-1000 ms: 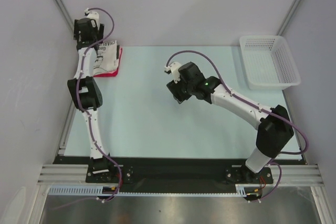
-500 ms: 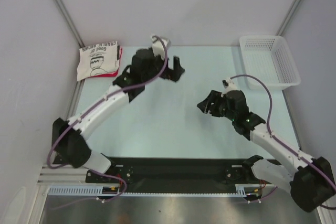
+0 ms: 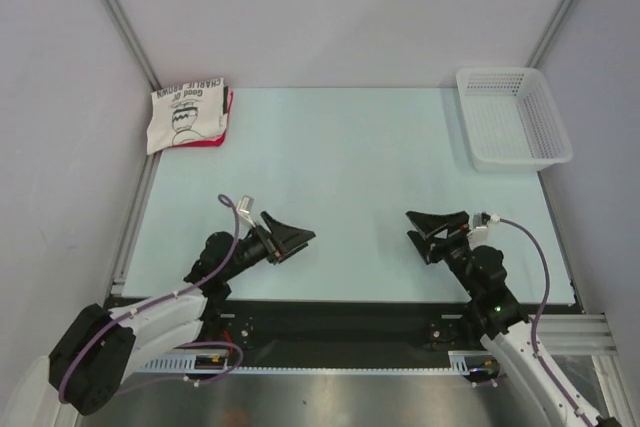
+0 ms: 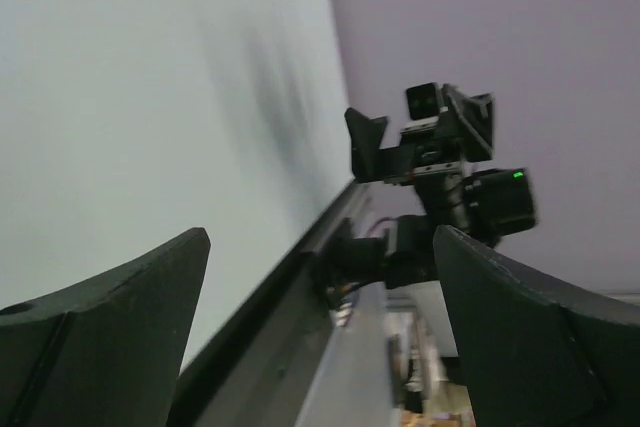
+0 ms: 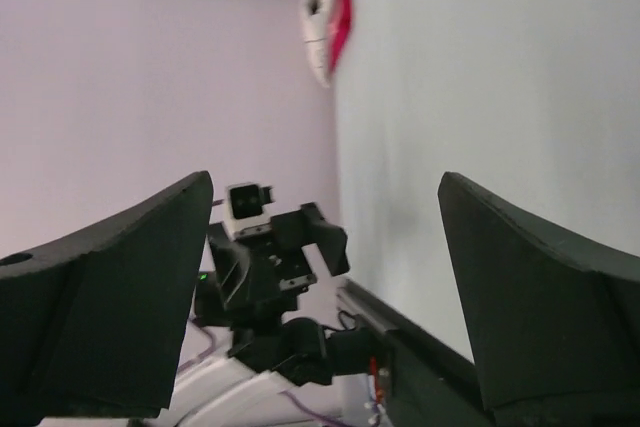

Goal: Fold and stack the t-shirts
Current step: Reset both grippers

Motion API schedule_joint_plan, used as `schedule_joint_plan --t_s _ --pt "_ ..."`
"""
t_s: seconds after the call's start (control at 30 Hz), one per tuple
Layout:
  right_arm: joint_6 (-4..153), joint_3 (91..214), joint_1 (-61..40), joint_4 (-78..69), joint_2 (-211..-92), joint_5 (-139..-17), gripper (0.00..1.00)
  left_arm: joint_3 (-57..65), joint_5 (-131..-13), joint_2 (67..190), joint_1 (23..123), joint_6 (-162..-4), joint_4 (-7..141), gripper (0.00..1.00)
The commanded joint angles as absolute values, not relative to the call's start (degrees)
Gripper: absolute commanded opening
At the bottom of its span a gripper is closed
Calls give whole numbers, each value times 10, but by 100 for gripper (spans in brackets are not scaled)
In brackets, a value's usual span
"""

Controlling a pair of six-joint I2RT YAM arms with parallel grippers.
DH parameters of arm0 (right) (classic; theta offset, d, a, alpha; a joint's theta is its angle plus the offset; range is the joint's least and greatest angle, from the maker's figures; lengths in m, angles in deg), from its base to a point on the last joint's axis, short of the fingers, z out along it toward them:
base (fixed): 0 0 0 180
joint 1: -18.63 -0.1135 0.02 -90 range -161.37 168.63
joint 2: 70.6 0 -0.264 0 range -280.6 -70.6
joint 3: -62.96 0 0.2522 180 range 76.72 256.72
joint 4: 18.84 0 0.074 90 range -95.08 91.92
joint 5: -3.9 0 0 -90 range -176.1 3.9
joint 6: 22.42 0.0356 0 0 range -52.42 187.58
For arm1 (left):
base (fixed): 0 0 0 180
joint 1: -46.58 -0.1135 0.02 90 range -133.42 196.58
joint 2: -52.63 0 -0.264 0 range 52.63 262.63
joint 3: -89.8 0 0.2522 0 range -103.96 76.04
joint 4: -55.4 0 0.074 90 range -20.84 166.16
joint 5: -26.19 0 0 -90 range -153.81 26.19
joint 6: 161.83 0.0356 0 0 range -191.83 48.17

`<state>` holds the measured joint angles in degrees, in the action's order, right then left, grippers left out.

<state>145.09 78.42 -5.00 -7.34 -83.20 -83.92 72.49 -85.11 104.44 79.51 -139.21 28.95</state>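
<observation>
1. The cream t-shirt with the black "CHARLIE BROWN" lettering and a cartoon print lies folded in the far left corner of the counter, with the print side up.
2. The pink-red t-shirt lies directly under it. Only a narrow strip shows along the right side and the near edge, so the two shirts make one stack.
3. A white mesh basket stands in the far right corner, well apart from the stack.
4. The left pincer is low at the near edge of the counter, left of the middle. Its jaws are spread wide and nothing is between them.
5. The right pincer is at the near edge too, right of the middle. Its jaws are also spread wide and hold nothing.
6. The two pincers face each other. In the left wrist view, the dark fingers frame the other arm.
7. In the right wrist view, the fingers frame the left arm, and the stack appears small and far away at the top.
8. Both pincers are well apart from the shirts.
</observation>
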Motion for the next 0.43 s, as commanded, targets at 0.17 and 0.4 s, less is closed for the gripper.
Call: schedule_joint_plan --t_s 0.17,0.4 --pt "1562 721 -39 -11 -770 -799 100 884 -822 981 775 -1645 -67 100" --pt "1607 701 -36 -372 -787 -639 100 884 -688 797 776 -1802 -133 100"
